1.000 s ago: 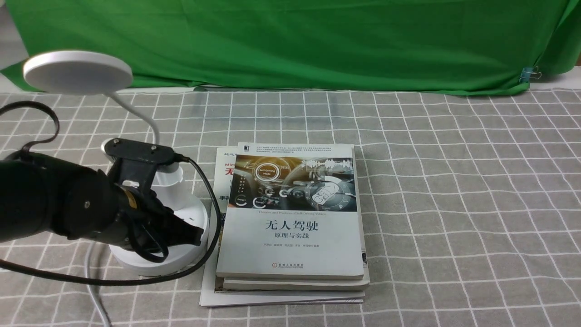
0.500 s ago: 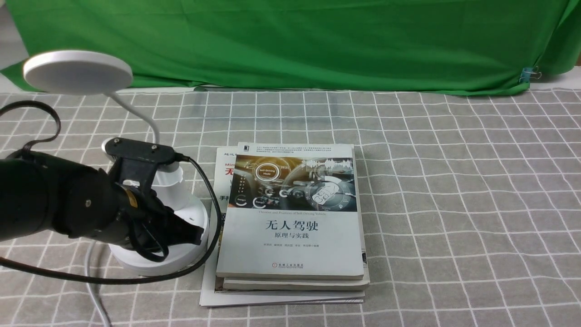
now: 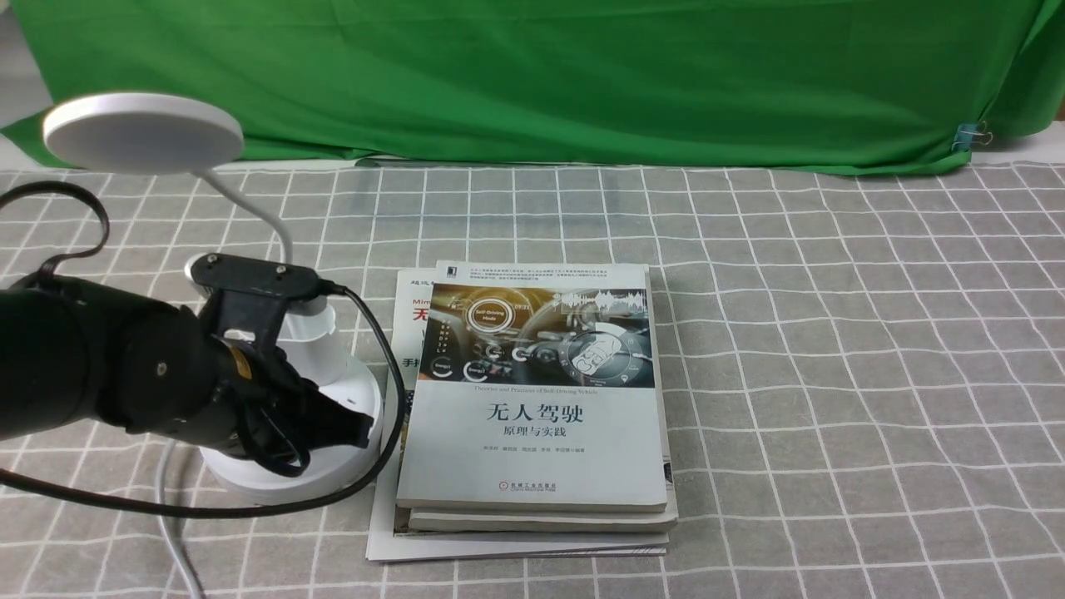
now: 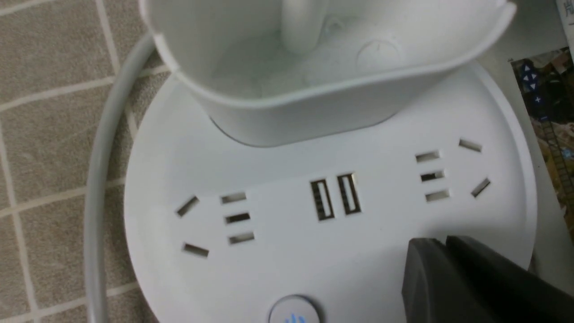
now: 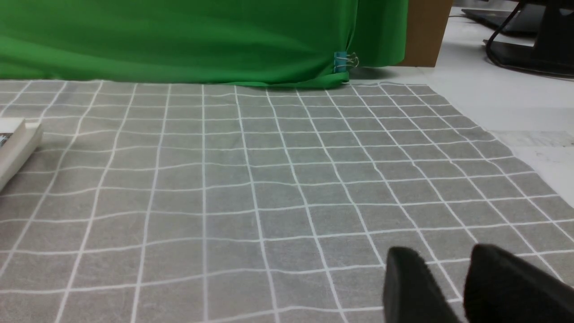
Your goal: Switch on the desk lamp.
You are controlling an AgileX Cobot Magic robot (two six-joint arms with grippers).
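Front view: desk lamp (image 3: 333, 474) on the grid-patterned cloth (image 3: 832, 374), at the robot's left, just beside a stack of books (image 3: 532, 449). Its disc head (image 3: 141, 137) leans out over the cloth on a bent neck (image 3: 250, 204); no glow that I can make out underneath. Left arm (image 3: 158, 366) reaches over the lamp base. Against the two previous frames, very little change: the arm's dark cable (image 3: 366, 474) and the rear part of the arm sit a touch higher, while lamp and books have not moved. Reads as fine positioning over the controls, not a finished press.

Left wrist view: round base, USB ports (image 4: 335, 197), sockets, cup holder (image 4: 305, 112). Power button (image 4: 293, 312) with blue mark, partly cut off by the picture edge. Left gripper (image 4: 446, 242) has its fingers together, nothing seen between them; tips near the button but apart from it. Whether they touch the base, cannot tell. Next move probably wants the tips shifted over a button, then a straight push down; off-centre, they could slide on the smooth plastic or nudge the base.

Right wrist view: right gripper (image 5: 441, 260) has its fingers slightly apart, nothing between them, over cloth. Likely no part for it here.
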